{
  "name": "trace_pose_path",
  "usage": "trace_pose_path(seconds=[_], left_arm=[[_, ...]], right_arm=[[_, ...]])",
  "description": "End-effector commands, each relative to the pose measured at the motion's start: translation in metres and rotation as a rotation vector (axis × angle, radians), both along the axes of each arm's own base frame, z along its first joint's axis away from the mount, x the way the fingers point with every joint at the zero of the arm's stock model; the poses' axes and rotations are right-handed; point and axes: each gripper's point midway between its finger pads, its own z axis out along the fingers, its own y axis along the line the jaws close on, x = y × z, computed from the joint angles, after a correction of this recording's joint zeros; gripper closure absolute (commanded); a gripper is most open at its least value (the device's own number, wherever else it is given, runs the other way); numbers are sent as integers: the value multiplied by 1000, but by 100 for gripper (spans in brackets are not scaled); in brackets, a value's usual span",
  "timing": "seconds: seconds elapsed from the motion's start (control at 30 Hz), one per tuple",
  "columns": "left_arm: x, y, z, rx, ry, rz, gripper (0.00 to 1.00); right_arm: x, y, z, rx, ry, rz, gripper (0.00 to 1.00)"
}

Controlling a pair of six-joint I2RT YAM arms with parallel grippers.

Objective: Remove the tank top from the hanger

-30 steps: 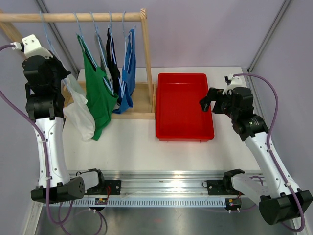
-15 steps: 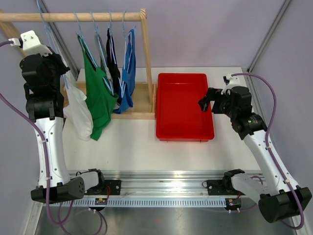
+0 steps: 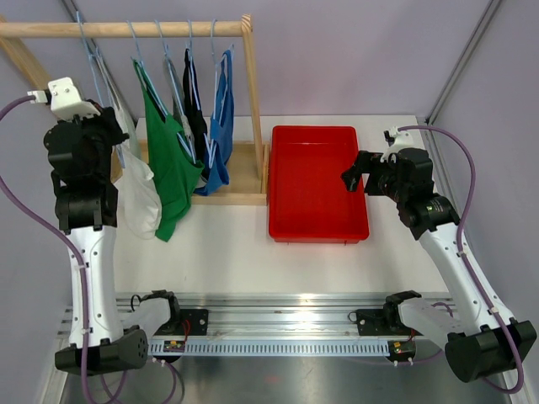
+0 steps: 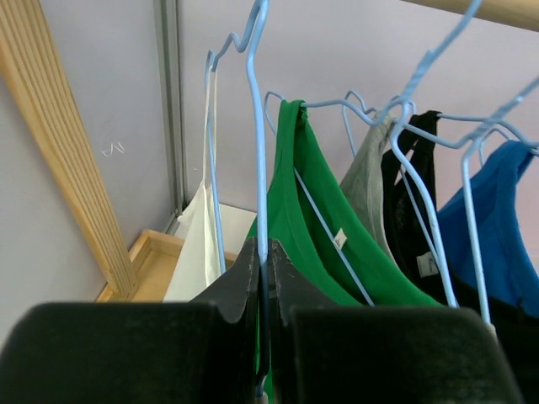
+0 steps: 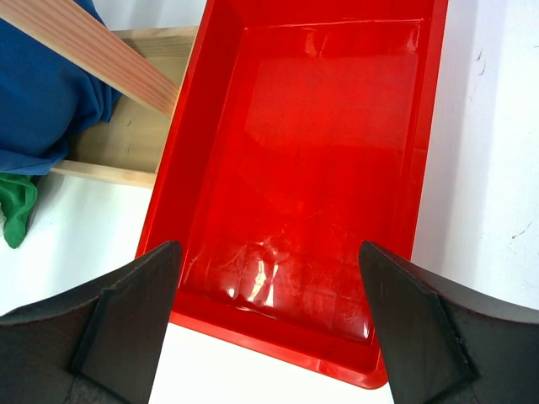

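A wooden clothes rail (image 3: 126, 29) stands at the back left of a white table (image 3: 236, 252), with several tank tops hung from it on thin blue wire hangers. The white tank top (image 3: 139, 198) hangs furthest left, just beside a green tank top (image 3: 173, 168), and it droops in loose folds towards the table. The left end effector (image 4: 264, 252) is raised next to the rail, and its fingers are pressed together on a strand of a blue wire hanger (image 4: 257, 126), seemingly the one that carries the white top. The right end effector (image 5: 269, 278) is held spread wide and empty above a red bin (image 3: 318, 130), well apart from the clothes. The white top is judged to be light, soft and limp, so it is expected to stretch and bunch up, not slide off as one piece. Its narrow straps are likely to catch on the hanger's shoulders. The best hold is judged to be on a shoulder strap or on the gathered fabric just below the neckline, while the springy wire is steadied.
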Motion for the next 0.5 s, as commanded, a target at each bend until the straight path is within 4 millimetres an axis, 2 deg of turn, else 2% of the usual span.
trace_pose_path(seconds=[0.0,0.03,0.07,0.1,0.3,0.4,0.47], left_arm=[[-23,-14,31,40,-154,-48,100],[-26,-19,33,49,-176,-59,100],[-38,-21,37,53,-201,-60,100],[-38,-21,30,51,-193,-58,100],[-60,-30,31,33,-205,-84,100],[-68,-33,21,14,-184,-92,100],[-72,-38,8,5,-156,-122,100]], right_arm=[[3,6,6,24,-17,18,6],[3,6,6,22,-17,19,6],[3,7,6,23,-18,22,6],[3,7,6,25,-19,19,6],[3,7,5,24,-15,23,6],[3,8,6,26,-18,29,6],[3,9,6,28,-17,31,6]])
